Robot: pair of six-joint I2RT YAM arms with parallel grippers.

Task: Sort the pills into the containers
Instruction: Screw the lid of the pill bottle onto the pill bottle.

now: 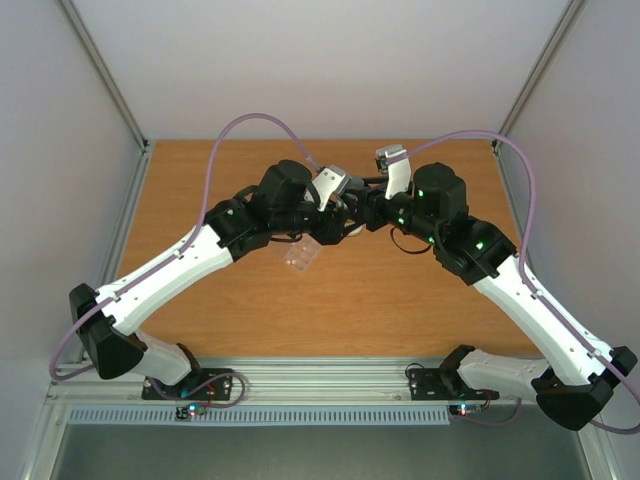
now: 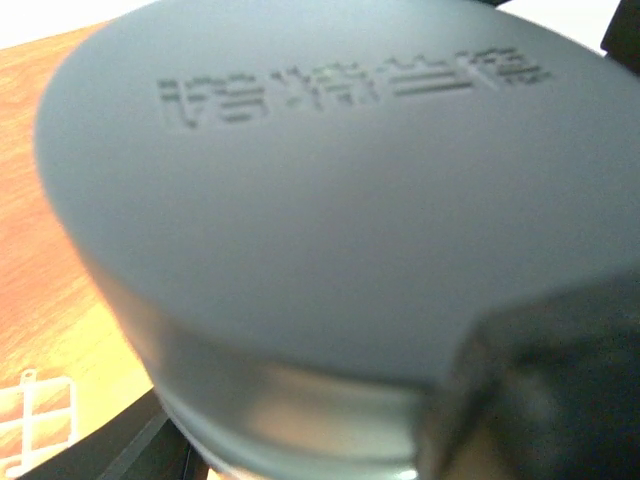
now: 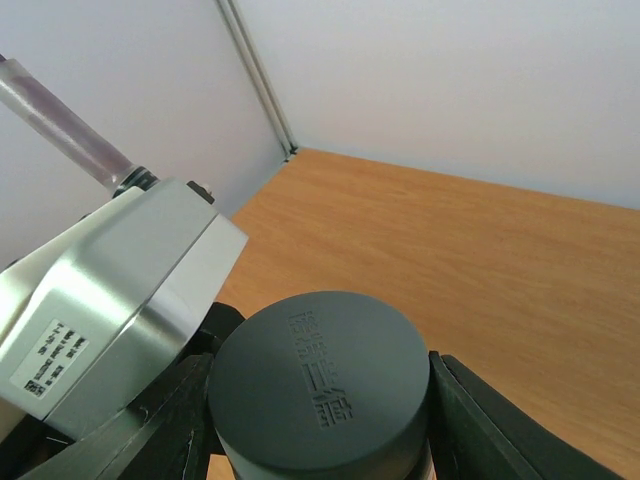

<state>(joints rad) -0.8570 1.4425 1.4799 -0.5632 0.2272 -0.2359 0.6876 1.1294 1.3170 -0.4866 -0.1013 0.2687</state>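
Pinched mid-table: grey bottle cap (image 2: 320,200)

Closest up, embossed lettering on its flat top, black fingers (image 3: 490,430) of right gripper (image 3: 320,400) clamped on either side. Alongside, left gripper (image 1: 345,218), one dark finger (image 2: 540,390) in sight, grip impossible to judge. Farther off, clear pill box (image 1: 298,258) flat on wooden table (image 1: 400,300) beneath left arm; pills not discernible.

An orange-brown wood-grain tabletop (image 1: 330,310) fills the booth, closed in by plain pale grey-white walls (image 1: 330,60) at the back and on both sides. Slim aluminium posts (image 1: 102,70) run up the rear corners. A grooved aluminium rail (image 1: 320,375) edges the near side. Light is soft and even.
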